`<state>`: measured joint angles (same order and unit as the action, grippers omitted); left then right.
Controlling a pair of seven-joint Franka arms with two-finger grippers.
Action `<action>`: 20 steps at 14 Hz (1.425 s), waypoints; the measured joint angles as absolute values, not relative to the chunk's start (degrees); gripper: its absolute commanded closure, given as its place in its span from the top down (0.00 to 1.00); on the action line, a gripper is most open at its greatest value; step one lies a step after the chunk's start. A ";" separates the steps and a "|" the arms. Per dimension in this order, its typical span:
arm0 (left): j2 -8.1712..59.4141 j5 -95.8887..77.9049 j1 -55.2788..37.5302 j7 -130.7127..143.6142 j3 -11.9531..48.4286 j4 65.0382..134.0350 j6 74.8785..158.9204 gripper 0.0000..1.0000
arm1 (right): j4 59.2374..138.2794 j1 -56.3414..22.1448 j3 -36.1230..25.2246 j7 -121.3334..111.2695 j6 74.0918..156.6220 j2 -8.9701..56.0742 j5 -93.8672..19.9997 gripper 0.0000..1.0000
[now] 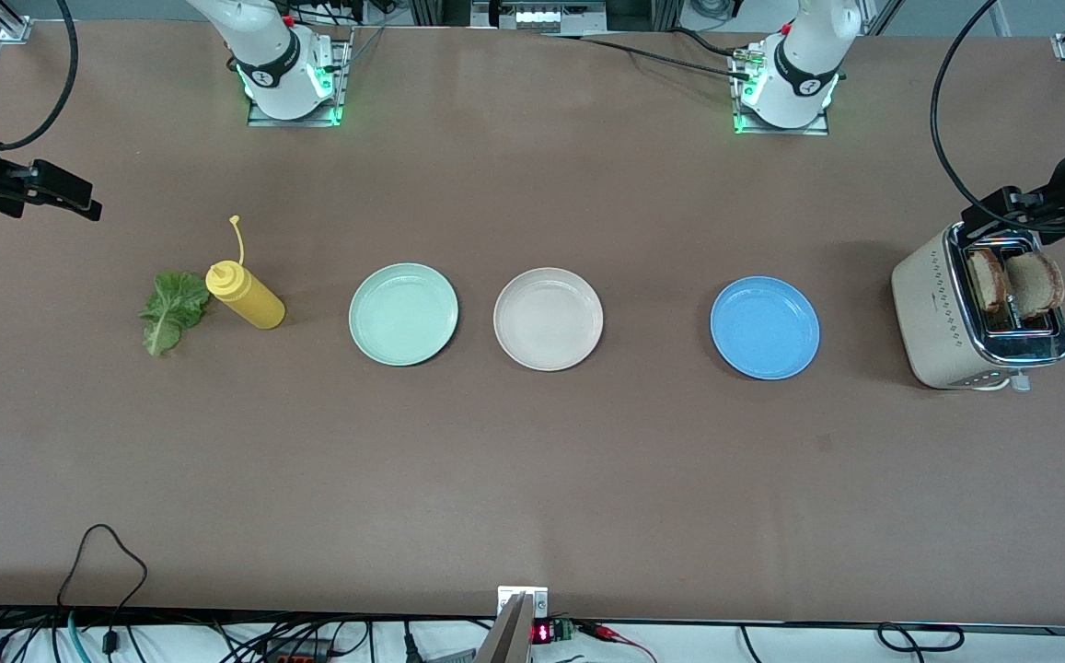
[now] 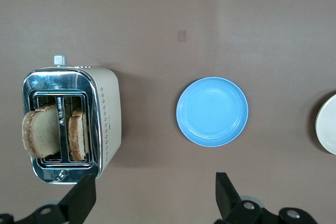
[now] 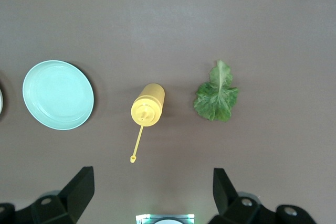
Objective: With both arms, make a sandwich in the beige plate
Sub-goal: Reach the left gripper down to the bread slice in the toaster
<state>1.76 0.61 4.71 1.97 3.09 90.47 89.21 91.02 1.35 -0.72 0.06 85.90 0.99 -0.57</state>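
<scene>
Beige round shallow plate (image 1: pixel 548 319) sitting empty mid-desk; toaster (image 1: pixel 978 313) at its 3 o'clock offering stiff, light toast slices (image 1: pixel 1015 281), pinchable by top crust; lettuce leaf (image 1: pixel 170 310) at 9 o'clock, limp, tearable. Left gripper (image 2: pixel 152 195) hovering over toaster, right gripper (image 3: pixel 152 192) over desk's end near lettuce, both spread, empty.

brown table (image 1: pixel 532 479), cables (image 1: pixel 109 635) trailing along its near edge.

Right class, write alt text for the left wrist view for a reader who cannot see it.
A beige toaster with two slices of bread standing in its slots sits on a brown table, beside an empty blue plate. The left end effector hangs open above the table.
</scene>
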 measured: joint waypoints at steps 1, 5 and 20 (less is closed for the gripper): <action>1.71 0.61 4.71 1.97 3.13 90.49 89.20 1.00 | 91.02 1.35 -0.73 0.06 85.90 0.99 -0.57 1.00; 1.29 0.61 4.16 2.04 4.33 90.99 89.02 1.00 | 91.00 1.35 -0.74 0.06 85.88 0.98 -0.57 1.00; 11.69 2.07 13.19 -0.78 3.67 93.43 93.23 1.00 | 91.01 2.69 -1.16 0.12 85.91 4.96 -0.57 1.00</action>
